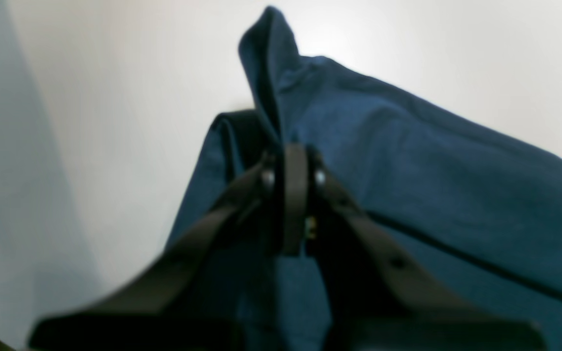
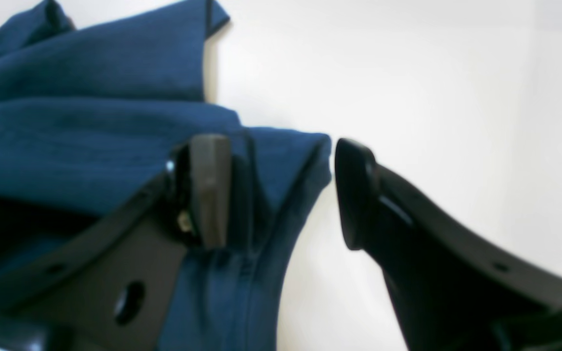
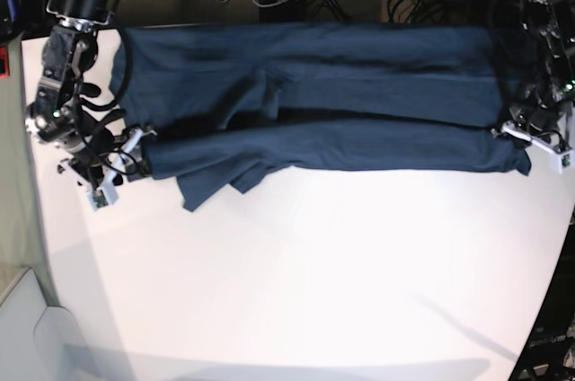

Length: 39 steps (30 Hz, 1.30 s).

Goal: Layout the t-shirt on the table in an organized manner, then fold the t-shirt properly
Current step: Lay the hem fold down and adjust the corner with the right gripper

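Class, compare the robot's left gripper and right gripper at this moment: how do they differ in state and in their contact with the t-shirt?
The left gripper is shut, pinching a raised fold of the t-shirt; the right gripper stands open, gripping nothing. In the base view, the left sits at the shirt's right end, the right at its left end. Both hover low over the white table.

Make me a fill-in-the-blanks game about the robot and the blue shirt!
1. The left hand is ____ on a fold of the t-shirt.
2. The right hand is ____, with the shirt's edge lying between its fingers.
3. The table under the shirt is ____ in colour.
4. In the base view the shirt lies stretched between the ____ hands.

Missing words: shut; open; white; two
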Each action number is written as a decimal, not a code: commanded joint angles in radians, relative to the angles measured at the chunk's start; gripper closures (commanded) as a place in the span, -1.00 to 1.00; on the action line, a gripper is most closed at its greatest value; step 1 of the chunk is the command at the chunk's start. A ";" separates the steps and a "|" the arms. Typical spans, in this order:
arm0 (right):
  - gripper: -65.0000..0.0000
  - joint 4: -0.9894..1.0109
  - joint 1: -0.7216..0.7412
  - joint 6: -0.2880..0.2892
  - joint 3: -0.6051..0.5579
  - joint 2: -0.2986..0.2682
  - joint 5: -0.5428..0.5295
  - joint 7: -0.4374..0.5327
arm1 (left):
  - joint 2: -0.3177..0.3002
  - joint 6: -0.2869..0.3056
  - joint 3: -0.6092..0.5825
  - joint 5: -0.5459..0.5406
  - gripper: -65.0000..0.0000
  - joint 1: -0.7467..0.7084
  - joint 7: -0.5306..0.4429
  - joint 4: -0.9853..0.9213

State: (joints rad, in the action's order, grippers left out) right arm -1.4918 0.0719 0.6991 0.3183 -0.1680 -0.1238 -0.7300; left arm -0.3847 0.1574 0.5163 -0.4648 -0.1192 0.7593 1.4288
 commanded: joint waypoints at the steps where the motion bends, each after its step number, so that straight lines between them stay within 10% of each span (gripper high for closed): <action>1: -0.05 -0.014 0.018 -0.001 0.003 -0.009 -0.015 0.020 | -0.020 0.000 0.008 -0.005 0.99 0.013 -0.017 0.019; 18: -0.03 -0.010 -0.013 -0.001 -0.057 0.005 -0.015 0.020 | -0.020 0.000 0.008 -0.005 0.99 0.016 -0.017 0.016; 28: 1.00 -0.016 -0.021 -0.001 -0.057 0.003 -0.015 0.022 | -0.020 0.000 0.008 -0.005 0.99 0.014 -0.017 0.017; 39: 1.00 -0.166 -0.067 -0.001 -0.051 -0.025 -0.018 0.013 | -0.007 0.000 0.054 -0.005 0.99 0.008 -0.007 0.119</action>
State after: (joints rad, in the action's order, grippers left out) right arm -1.6405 -0.0074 0.6991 0.2672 -0.1848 -0.1226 -0.7391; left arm -0.3794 0.1574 0.5655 -0.4664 -0.1207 0.7666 1.5318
